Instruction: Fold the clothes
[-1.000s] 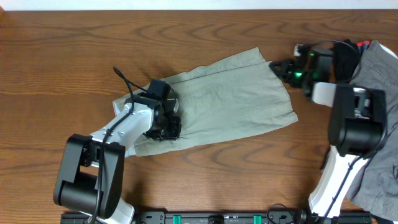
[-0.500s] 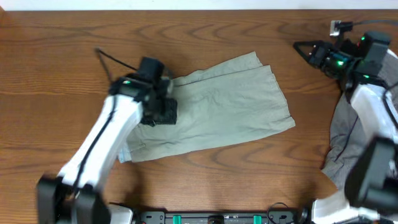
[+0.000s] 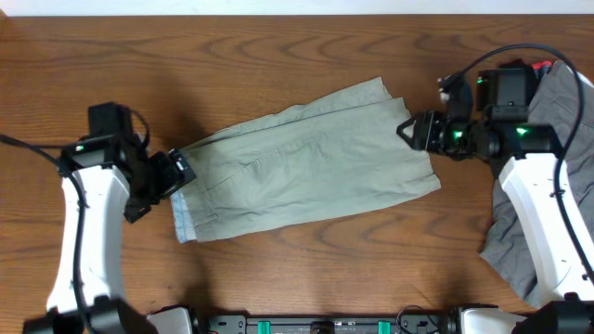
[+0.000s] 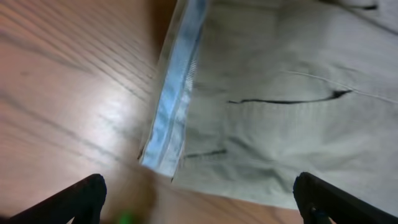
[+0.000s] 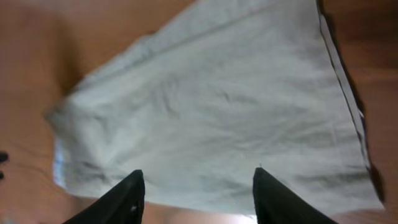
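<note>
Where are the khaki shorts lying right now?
In the overhead view, the shorts lie flat in the middle of the table, between the left fingers at their waistband end and the right fingers at their leg end.

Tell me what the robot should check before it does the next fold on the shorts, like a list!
1. Left jaws open and holding nothing: ok.
2. Right jaws open and holding nothing: ok.
3. Shorts lie flat on the table, one leg over the other: ok.
4. Edges lined up: not ok. The leg hems look a bit offset, and the blue waistband lining peeks out at the left end.
5. Grey cloth kept apart from the shorts: ok. It lies at the right edge, under the right arm.
6. Nothing trapped under the shorts: cannot tell.
</note>
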You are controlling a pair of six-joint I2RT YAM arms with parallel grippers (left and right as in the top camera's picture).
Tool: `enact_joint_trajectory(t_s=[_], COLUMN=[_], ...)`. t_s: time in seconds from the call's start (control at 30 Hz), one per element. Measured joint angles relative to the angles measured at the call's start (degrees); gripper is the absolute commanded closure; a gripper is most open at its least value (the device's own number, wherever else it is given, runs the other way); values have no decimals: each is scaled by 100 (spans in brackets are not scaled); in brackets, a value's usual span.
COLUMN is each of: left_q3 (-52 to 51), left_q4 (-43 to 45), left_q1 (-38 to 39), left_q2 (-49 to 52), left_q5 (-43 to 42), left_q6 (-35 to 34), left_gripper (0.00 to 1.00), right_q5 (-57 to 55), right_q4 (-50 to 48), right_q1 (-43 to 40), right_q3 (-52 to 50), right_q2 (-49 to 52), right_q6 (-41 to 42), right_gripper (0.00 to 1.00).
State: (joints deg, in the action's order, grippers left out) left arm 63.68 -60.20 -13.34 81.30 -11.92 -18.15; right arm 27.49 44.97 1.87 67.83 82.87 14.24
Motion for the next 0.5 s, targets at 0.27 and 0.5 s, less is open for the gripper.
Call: enact_joint_trajectory(t_s=[0.27,0.5], left_q3=[-343,-345], left_q4=[673,929], left_q1=[-831,-813], left_q2=[1255,2098], left_q5=[-756,-1331], left_q6=[560,914], left_gripper=[2,4], right_q5=[-402,-522], right_q4=[72,105], right_q1=[170,170], right_q3=[-2,-2], right_q2=[2,2], right_q6=[-363,-444], right_gripper=[43,44])
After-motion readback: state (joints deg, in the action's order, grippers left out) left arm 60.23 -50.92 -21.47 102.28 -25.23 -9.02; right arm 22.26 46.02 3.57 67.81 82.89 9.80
